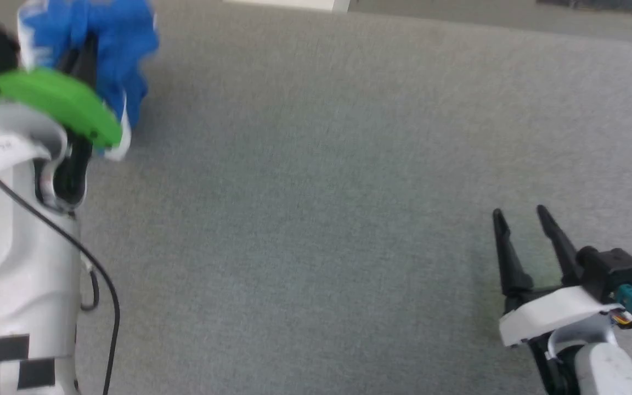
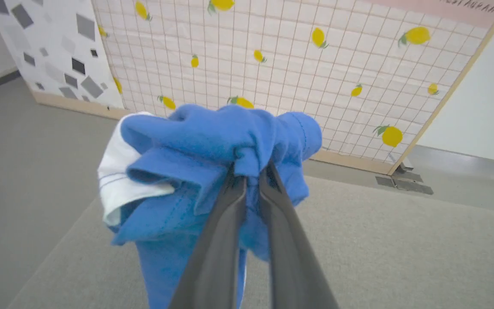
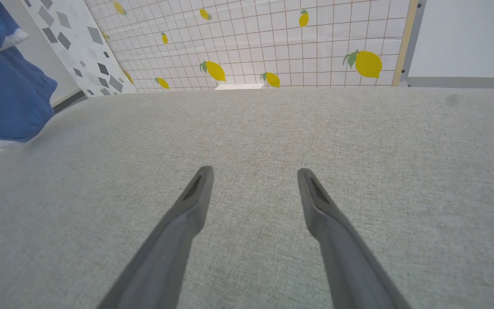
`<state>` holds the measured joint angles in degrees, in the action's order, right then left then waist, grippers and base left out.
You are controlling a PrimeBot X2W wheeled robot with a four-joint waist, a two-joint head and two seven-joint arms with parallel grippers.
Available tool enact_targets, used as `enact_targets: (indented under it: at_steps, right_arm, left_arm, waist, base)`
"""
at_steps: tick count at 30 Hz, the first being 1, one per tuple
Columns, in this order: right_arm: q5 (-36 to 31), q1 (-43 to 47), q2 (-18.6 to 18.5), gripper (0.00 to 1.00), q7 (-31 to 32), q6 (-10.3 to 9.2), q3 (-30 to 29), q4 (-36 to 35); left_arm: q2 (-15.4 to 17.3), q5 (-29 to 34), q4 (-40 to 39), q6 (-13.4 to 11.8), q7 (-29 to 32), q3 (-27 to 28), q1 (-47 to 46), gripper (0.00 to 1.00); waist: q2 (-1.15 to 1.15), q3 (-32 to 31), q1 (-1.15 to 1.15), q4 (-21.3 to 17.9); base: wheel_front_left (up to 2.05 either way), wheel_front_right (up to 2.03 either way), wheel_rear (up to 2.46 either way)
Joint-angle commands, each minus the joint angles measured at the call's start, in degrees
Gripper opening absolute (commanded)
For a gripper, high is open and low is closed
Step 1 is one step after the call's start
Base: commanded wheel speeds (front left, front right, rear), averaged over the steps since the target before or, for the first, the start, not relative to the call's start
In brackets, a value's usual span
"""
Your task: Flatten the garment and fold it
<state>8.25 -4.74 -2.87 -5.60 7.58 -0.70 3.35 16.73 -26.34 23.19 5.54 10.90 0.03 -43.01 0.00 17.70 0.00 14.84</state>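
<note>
- Left tool [image 2: 251, 171] is pressed together on the garment [image 2: 212, 141], with a fold of blue cloth pinched right at the fingertips.
- The garment is one crumpled bundle, bunched over and around the tips and lifted off the bench [image 1: 316, 219].
- Long axis: it runs up and down. The bulk sits at the pinch and a blue tail drops away below the fingers toward the bench.
- The white band [image 2: 116, 180] shows on the left of the bundle in the left wrist view, folded in on itself (no flat edge to be seen anywhere).
- In the head view the bundle sits at the upper left, beyond the left arm's green cover [image 1: 52, 101].
- The right wrist view catches it at the far left edge, its lower end trimmed in white and low over the bench; whether it touches, I cannot tell.
- Right tool [image 1: 519, 211] is at the lower right of the head view, its fingers spread wide with nothing between them, well apart from the garment.
- A lemon-patterned panel [image 2: 315, 64] stands behind the bench.
</note>
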Motion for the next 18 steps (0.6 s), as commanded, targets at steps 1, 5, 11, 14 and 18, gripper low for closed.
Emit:
enact_targets:
  at_steps: [1,5,11,14,18]
  right_arm:
    - [1.06,-0.35,0.00,1.00,-0.94,-0.09,0.40,0.92]
    - [3.53,0.11,0.00,1.00,-2.87,-0.09,1.48,4.16]
    - [5.58,1.84,0.00,1.00,-5.09,-0.09,1.02,7.70]
    - [5.81,2.68,0.00,1.00,-5.69,-0.09,0.26,8.70]
    - [6.05,3.27,0.00,1.00,-6.13,-0.09,-0.33,9.62]
  left_arm:
    - [0.38,0.03,-2.45,0.83,-0.03,-1.51,-2.30,0.00]
    - [-0.67,-3.01,-9.00,1.68,2.38,-5.99,-4.85,0.00]
    - [-3.02,-12.17,-17.16,1.91,7.83,-12.36,-3.26,0.00]
    - [-2.93,-15.16,-19.59,1.92,10.64,-16.58,0.12,0.00]
    - [-4.66,-20.19,-18.71,1.93,12.98,-20.17,7.75,0.00]
  waist:
    - [0.00,-5.31,0.00,-3.03]
    - [0.00,-9.51,0.00,-6.91]
    - [0.00,-13.34,0.00,-12.42]
    - [0.00,-14.16,0.00,-14.73]
    - [0.00,-14.74,0.00,-17.08]
  base:
    - [0.00,0.00,0.00]
    - [0.00,0.00,0.00]
    - [0.00,0.00,0.00]
    - [0.00,0.00,0.00]
    - [0.00,0.00,0.00]
